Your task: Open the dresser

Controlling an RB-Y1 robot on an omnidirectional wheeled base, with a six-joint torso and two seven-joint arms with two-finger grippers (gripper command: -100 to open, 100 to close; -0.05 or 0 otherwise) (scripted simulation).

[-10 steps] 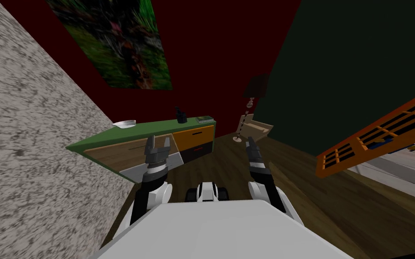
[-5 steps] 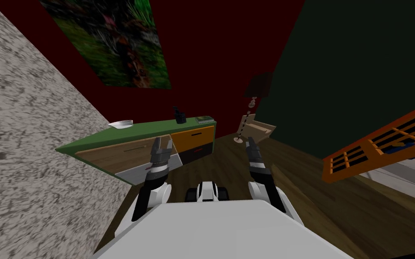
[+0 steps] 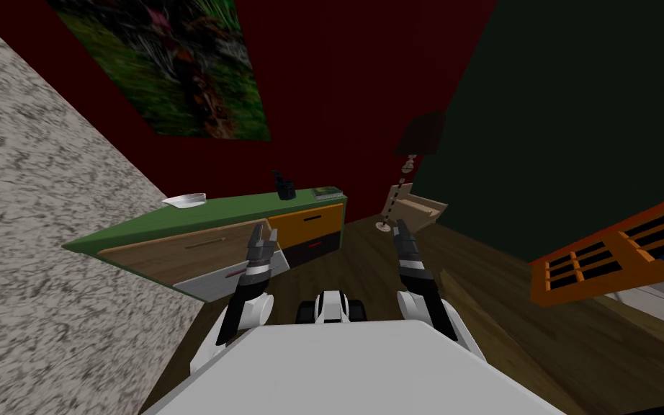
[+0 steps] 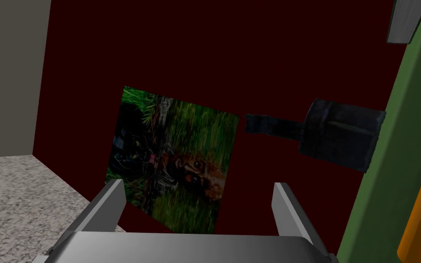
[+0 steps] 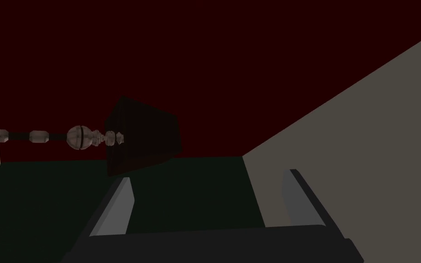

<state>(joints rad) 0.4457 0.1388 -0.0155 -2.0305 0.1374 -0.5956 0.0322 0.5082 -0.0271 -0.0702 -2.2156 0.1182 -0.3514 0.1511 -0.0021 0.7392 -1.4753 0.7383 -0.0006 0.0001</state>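
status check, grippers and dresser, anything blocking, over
Left gripper open, still well short of the dresser front, no handle gripped. Right gripper open, empty. Drawers look shut. White dish and dark pot sit on top.

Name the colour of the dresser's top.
Green. The dresser's top shows best in the head view.

Home room: dresser, floor lamp, wall painting.

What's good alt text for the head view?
The open left gripper hangs in front of a long green-topped dresser with wood, grey, orange and black fronts. The right gripper points toward a dark-shaded floor lamp.
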